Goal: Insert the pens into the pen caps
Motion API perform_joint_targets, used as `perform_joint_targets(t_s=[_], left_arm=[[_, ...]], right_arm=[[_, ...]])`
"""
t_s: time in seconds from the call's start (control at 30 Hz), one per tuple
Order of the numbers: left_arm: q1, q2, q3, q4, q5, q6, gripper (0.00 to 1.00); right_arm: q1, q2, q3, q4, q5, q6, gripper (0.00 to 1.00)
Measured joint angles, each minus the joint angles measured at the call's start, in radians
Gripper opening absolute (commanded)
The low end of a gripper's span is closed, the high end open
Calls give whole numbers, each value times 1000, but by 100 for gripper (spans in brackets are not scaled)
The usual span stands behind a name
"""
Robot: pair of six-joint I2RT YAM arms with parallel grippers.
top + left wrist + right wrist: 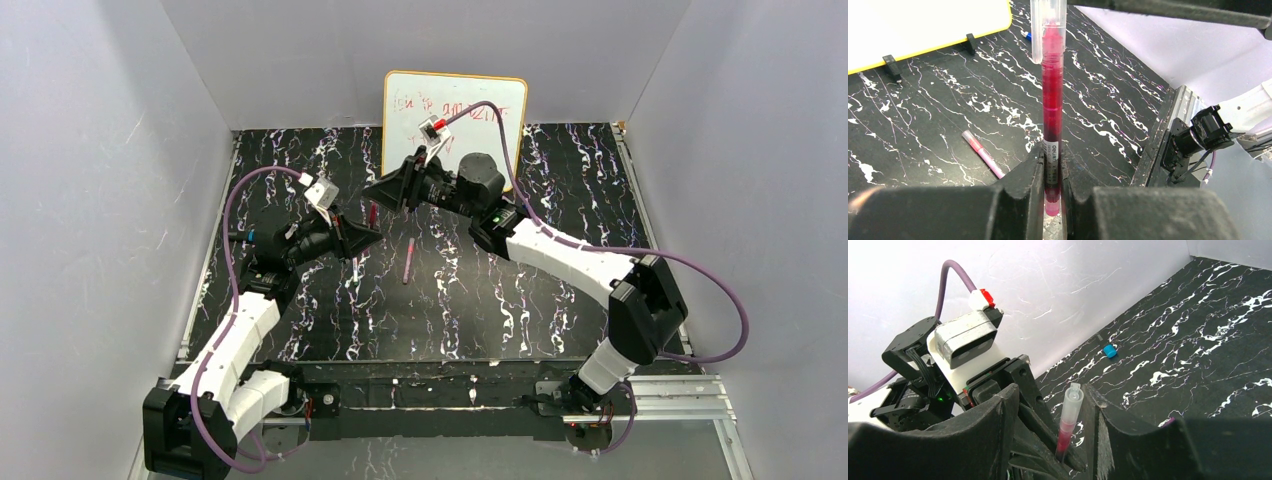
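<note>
- The translucent magenta marker pen is seen clamped by its tail end between the fingers of the left gripper, held off the black white-veined marbled table.
- Its long axis is pointed straight away from those jaws, towards the right gripper.
- The pen's far tip is sheathed in a clear plastic tubular cap. How fully it is seated cannot be judged, as the cap's top is cropped in the left wrist view.
- The right jaws are seen standing apart on either side of that cap. A gap shows on one side, and contact on the other is unclear.
- A push along the shared axis is probably all that is called for.
- A second, pale pink pen lies uncapped on the table, nearer the left arm.
</note>
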Motion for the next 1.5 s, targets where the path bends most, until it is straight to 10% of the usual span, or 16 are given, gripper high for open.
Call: perform_joint_targets(t_s=[0.23, 0.47, 1.5], left_arm=[[0, 0, 0, 0, -1, 0, 0], [-1, -2, 0, 1, 2, 10, 0], [-6, 145, 228, -203, 13, 89, 0]], right_arm=[[0, 37, 25, -5, -26, 0, 51], [-5, 47, 31, -10, -32, -2, 1], [-24, 42, -31, 129, 75, 30, 1]])
